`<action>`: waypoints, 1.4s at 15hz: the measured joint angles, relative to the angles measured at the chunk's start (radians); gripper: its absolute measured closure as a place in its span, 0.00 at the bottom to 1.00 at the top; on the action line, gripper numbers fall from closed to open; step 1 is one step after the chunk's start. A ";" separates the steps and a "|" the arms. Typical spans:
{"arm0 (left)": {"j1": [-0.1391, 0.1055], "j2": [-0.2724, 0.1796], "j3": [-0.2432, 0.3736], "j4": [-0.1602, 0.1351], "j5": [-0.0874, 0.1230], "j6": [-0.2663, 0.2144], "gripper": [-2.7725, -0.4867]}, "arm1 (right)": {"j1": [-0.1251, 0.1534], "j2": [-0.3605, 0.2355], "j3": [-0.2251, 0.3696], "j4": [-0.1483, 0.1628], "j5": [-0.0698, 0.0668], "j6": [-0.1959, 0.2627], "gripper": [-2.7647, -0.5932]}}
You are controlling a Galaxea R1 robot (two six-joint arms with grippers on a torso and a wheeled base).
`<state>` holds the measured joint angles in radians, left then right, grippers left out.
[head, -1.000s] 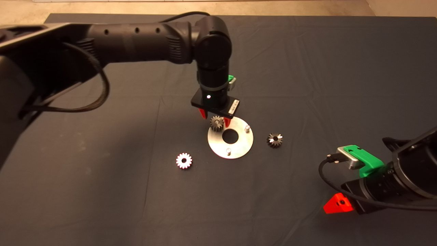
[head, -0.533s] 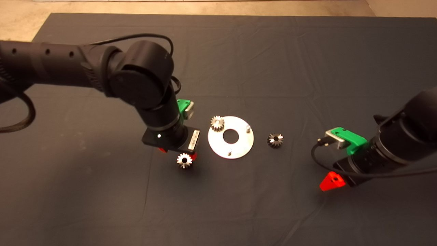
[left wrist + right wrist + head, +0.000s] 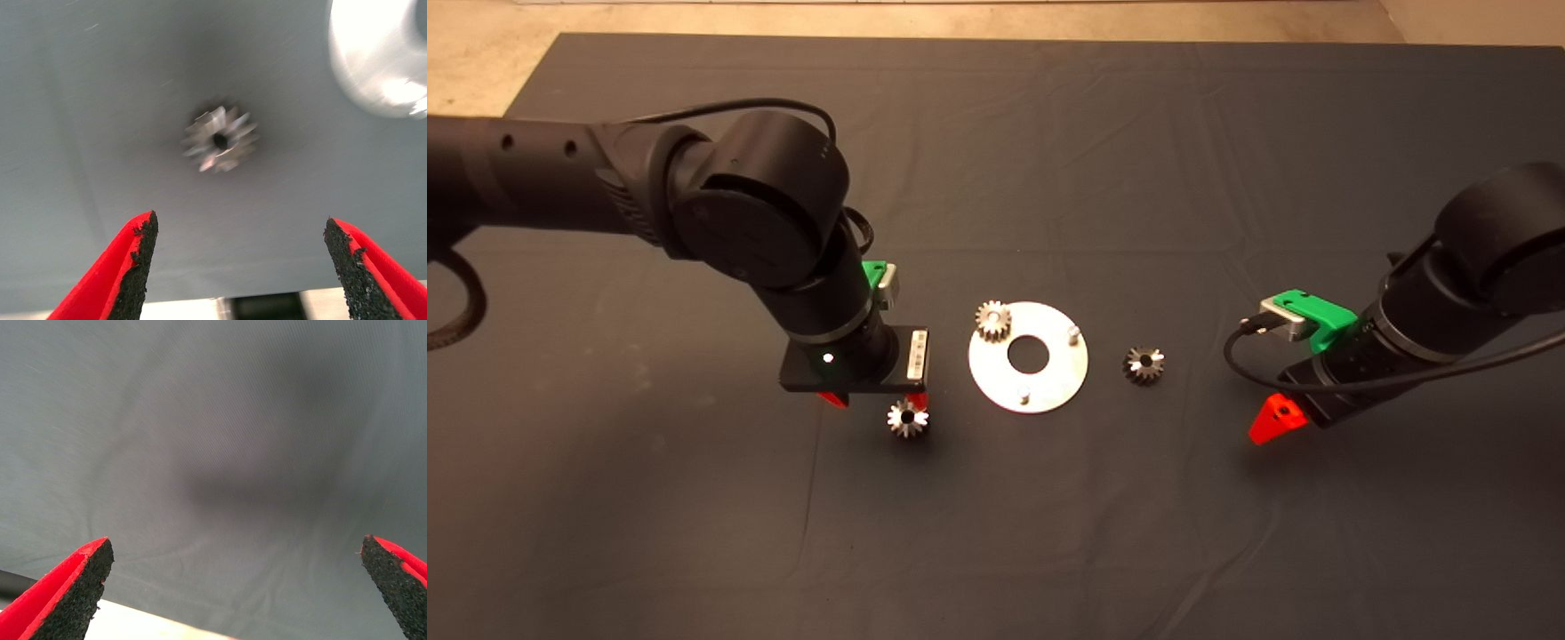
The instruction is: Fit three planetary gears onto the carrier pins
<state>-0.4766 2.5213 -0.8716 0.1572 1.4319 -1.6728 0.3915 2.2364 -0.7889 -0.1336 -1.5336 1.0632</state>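
Three planetary gears show on the dark mat (image 3: 1049, 160) that covers the desk. One gear (image 3: 992, 319) sits on a pin at the far left rim of the round silver carrier disc (image 3: 1054, 378), which lies flat at the middle of the mat with a large centre hole. Two bare carrier pins stand up from the disc: one pin (image 3: 1073, 332) at its far right edge, the other pin (image 3: 1024, 392) at its near edge. A second gear (image 3: 908, 418) lies flat on the mat, left of the disc and a little nearer. A third gear (image 3: 1143, 364), darker, lies on the mat just right of the disc, apart from it.

The left hand (image 3: 870, 399) hangs directly over the second gear; in its wrist view the gear (image 3: 220, 139) lies beyond the two red fingers (image 3: 127, 267), which stand wide apart and hold nothing.

The right hand (image 3: 1276, 420) hovers over bare mat to the right of the third gear, its fingers (image 3: 67, 593) spread wide, empty.
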 joint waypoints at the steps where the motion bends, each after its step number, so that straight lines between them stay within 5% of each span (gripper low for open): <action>1: 0.005 0.000 -0.013 0.000 -0.038 -0.004 0.45 | 0.022 0.016 -0.002 0.000 0.002 -0.013 0.00; 3: 0.022 0.009 -0.030 0.000 -0.091 -0.021 0.45 | 0.053 0.030 -0.005 0.000 0.006 -0.030 0.00; 6: 0.051 0.033 -0.052 0.001 -0.095 -0.066 0.45 | 0.067 0.036 -0.008 0.000 0.006 -0.050 0.00; 9: 0.053 0.022 -0.058 0.000 -0.044 -0.102 0.45 | 0.074 0.041 -0.010 0.000 0.003 -0.053 0.00; 11: 0.063 0.019 -0.086 0.002 -0.036 -0.105 0.45 | 0.075 0.053 -0.017 0.000 0.007 -0.057 0.00; 14: 0.114 0.008 -0.131 0.005 -0.036 -0.109 0.45 | 0.080 0.074 -0.071 0.000 0.001 -0.060 0.00; 16: 0.116 0.002 -0.139 0.012 -0.024 -0.119 0.45 | 0.082 0.111 -0.094 0.000 0.000 -0.061 0.00; 19: 0.117 0.003 -0.139 0.041 0.035 -0.171 0.45 | 0.083 0.135 -0.128 0.000 0.008 -0.064 0.00; 21: 0.117 0.007 -0.139 0.050 0.037 -0.170 0.45 | 0.083 0.140 -0.143 0.000 0.003 -0.066 0.00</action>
<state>-0.3594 2.5285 -1.0111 0.2068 1.4687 -1.8430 0.4743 2.3766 -0.9321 -0.1340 -1.5303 0.9972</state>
